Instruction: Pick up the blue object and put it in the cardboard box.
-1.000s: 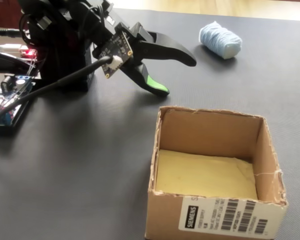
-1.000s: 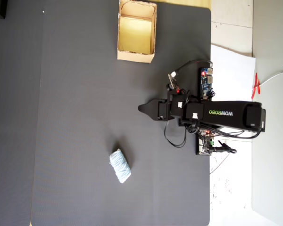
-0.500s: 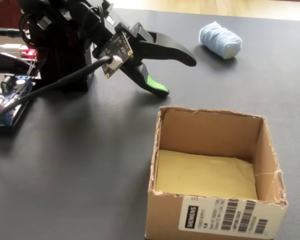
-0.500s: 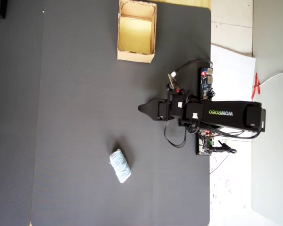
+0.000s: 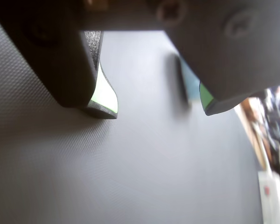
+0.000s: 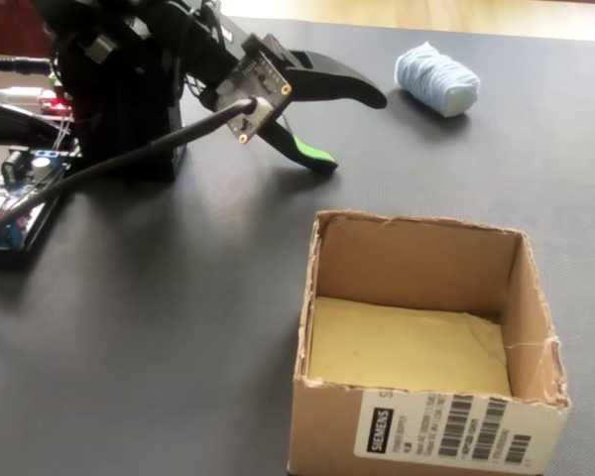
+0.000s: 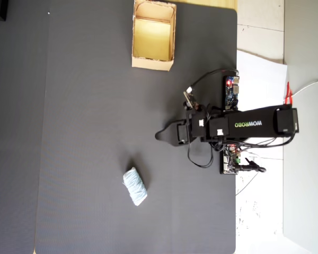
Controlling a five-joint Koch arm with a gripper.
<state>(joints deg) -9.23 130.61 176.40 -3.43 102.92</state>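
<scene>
The pale blue object (image 6: 436, 79) lies on the dark mat at the back right of the fixed view, apart from everything else. In the overhead view this blue object (image 7: 134, 186) rests below and left of the arm. The wrist view shows only a sliver of the blue object (image 5: 191, 85) beside the right jaw. My gripper (image 6: 352, 132) hovers above the mat, open, with nothing between its green-lined jaws. It points to one side of the bundle and stops short of it. The cardboard box (image 6: 322, 426) stands open and empty at the front; in the overhead view the box (image 7: 152, 64) is at the top.
The arm's black base (image 6: 119, 109) stands at the left with circuit boards (image 6: 15, 188) and a thick black cable (image 6: 129, 159) beside it. The mat's right edge (image 7: 236, 79) borders white paper in the overhead view.
</scene>
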